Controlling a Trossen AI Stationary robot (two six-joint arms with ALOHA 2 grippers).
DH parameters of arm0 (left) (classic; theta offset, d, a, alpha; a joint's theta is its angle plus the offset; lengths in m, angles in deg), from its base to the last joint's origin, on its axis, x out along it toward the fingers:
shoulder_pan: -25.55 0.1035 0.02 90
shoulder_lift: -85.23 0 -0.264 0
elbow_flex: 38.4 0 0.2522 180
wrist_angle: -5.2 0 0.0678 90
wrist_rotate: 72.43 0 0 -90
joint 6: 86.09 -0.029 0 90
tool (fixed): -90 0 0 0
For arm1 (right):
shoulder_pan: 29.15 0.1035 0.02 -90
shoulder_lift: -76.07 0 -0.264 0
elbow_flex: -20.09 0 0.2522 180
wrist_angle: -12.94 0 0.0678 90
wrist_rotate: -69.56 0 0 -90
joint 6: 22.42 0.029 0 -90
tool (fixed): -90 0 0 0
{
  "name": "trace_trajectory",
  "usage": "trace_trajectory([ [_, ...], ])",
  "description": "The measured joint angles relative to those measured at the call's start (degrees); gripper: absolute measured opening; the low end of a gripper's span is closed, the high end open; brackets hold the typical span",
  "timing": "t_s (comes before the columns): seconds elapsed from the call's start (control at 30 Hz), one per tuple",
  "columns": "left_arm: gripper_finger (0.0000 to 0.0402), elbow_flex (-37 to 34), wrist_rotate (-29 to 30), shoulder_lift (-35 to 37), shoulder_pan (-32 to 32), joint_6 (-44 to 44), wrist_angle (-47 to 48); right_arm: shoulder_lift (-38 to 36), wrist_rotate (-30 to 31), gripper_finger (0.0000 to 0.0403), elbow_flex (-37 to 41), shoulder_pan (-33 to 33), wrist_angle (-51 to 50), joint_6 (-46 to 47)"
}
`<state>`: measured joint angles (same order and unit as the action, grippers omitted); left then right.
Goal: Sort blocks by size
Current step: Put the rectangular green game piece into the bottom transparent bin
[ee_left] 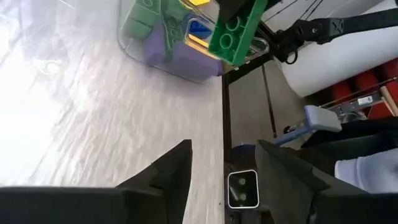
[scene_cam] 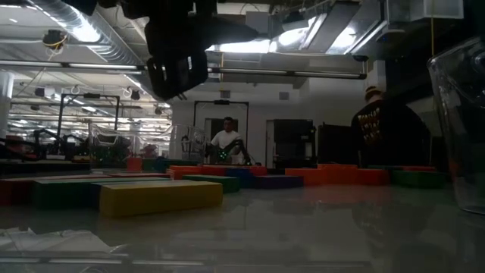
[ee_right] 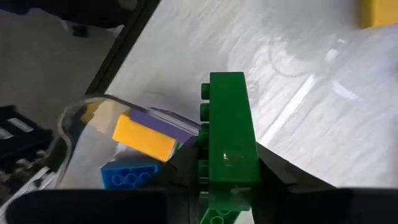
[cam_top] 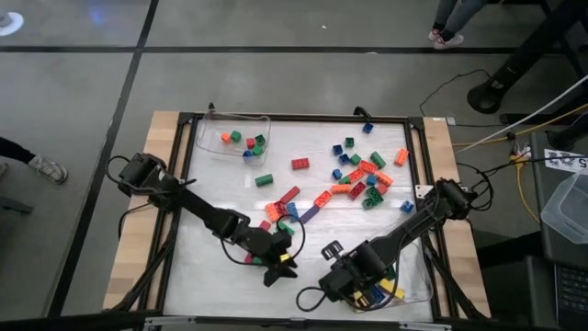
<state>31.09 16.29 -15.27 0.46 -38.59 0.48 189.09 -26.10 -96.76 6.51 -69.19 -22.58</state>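
Right wrist view: the right pincer (ee_right: 227, 186) pinches a long green block (ee_right: 229, 137), which stands out ahead of its fingers above a clear tray (ee_right: 74, 118) of yellow, blue and purple blocks.
High view hides that grip, but shows the tray at the bench (cam_top: 230, 184) near edge and the loose blocks (cam_top: 363, 175) scattered far off; the left pincer (ee_left: 224, 168), spread and empty, shows best in the left wrist view.
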Motion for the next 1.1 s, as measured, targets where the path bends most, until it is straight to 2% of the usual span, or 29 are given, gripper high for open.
trace_trajectory([
  [0.47, 0.0162, 0.00, 0.00, 0.00, 0.29, -0.48, -0.09, -0.03, -1.50, 0.0094, -0.36, -0.06, -1.86, -0.09],
  [0.73, 0.0162, 0.00, 0.00, 0.00, 0.29, -1.19, -0.06, -0.11, -1.52, 0.0094, -9.28, -0.04, -9.09, -0.01],
  [0.93, 0.0162, 0.00, 0.00, 0.00, -0.07, -1.07, 0.10, -0.11, -2.10, 0.0095, -10.41, 1.93, -19.11, 9.60],
  [1.1, 0.0162, 0.00, -0.11, 0.71, 0.30, 0.33, 2.99, 0.06, -0.71, 0.0109, -7.92, 4.27, -19.75, 18.37],
])
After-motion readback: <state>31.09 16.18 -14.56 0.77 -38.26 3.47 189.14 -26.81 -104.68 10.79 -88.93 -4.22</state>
